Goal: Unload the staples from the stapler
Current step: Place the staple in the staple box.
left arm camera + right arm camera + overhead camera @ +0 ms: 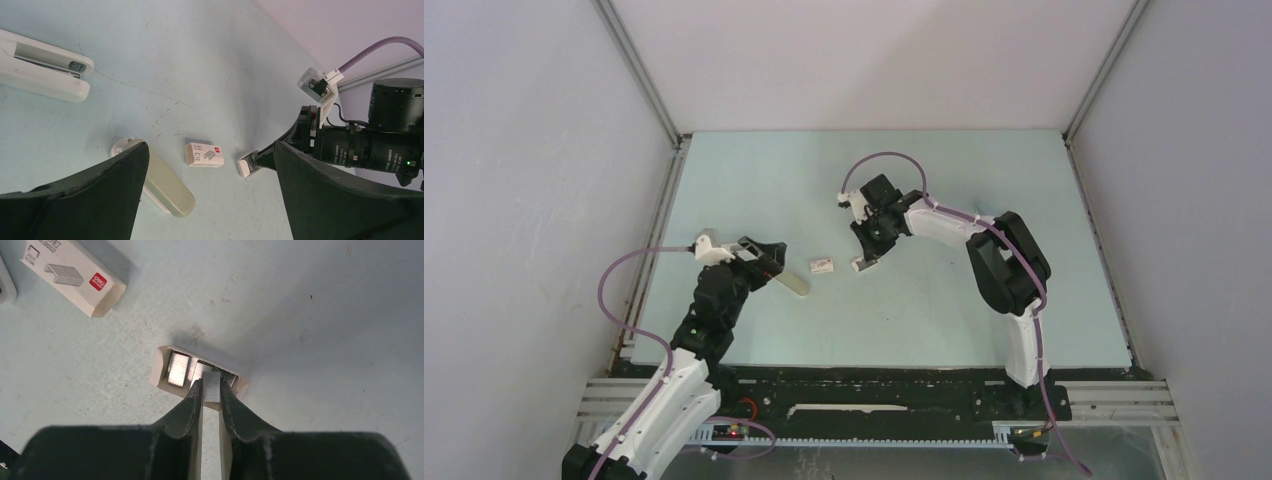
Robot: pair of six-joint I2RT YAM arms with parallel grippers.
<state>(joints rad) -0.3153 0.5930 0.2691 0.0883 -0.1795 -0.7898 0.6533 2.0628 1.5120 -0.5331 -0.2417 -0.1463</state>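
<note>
My right gripper (pixel 211 385) is shut on a short silvery strip of staples (pixel 212 388). It holds the strip just over a small open box (pixel 159 374) on the table, where more staples (pixel 177 369) lie. In the top view that gripper (pixel 867 256) points down at the mid-table. A beige stapler (pixel 167 187) lies beside my left gripper's left finger (pixel 90 195). A white stapler (pixel 45 70) with its channel exposed lies farther off. My left gripper (pixel 210 200) is open and holds nothing; in the top view it (pixel 762 260) hovers by the beige stapler (pixel 791 281).
A closed white printed staple box (pixel 204 154) lies between the two grippers, also seen as the box (pixel 821 265) and the box (pixel 75 275). Grey walls enclose the pale green table (pixel 944 320) on three sides.
</note>
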